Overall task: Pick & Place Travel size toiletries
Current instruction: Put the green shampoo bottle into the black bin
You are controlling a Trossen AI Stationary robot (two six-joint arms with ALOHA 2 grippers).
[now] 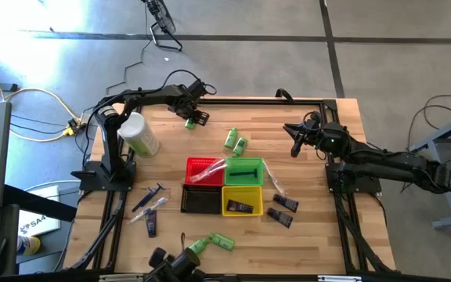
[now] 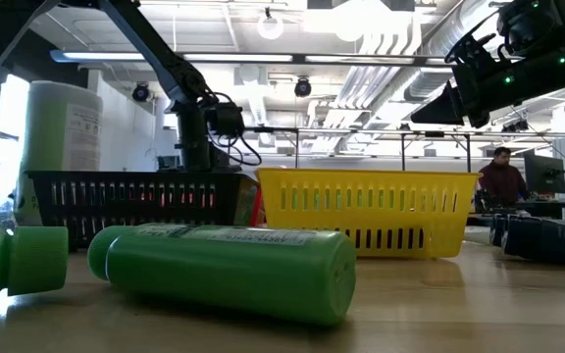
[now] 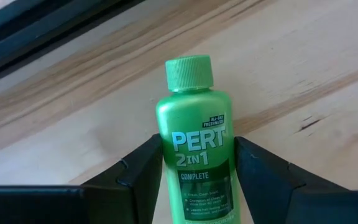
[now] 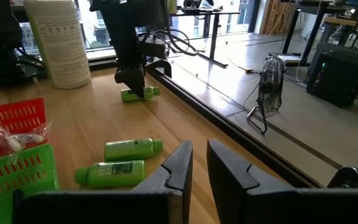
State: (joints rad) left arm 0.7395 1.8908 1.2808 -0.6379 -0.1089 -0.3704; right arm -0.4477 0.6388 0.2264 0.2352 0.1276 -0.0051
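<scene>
Left claw (image 1: 196, 119) is down at the far edge of the table (image 1: 319, 235), and its two fingers (image 3: 143, 174) are clamped on either side of a green bottle (image 3: 194, 155), cap pointing away from the wrist, the bottle lying on the wood. From the right wrist view you can see that same bottle (image 4: 139, 94) flat on the table under the left claw, near the big white container (image 4: 58, 40). Over on the right, the right claw (image 1: 296, 141) hangs above the table's far right part, fingers drawn nearly together and gripping nothing. Two more green bottles (image 1: 236, 142) lie side by side between the arms, just beyond the cluster of red (image 1: 202, 166), green (image 1: 245, 176), black (image 1: 200, 202) and yellow (image 1: 243, 205) baskets. Dark tubes (image 1: 282, 210) sit to the right of the baskets, another pair of green bottles (image 1: 210, 244) at the near edge, and slim sticks and a dark tube (image 1: 151, 210) lie at the near left.
</scene>
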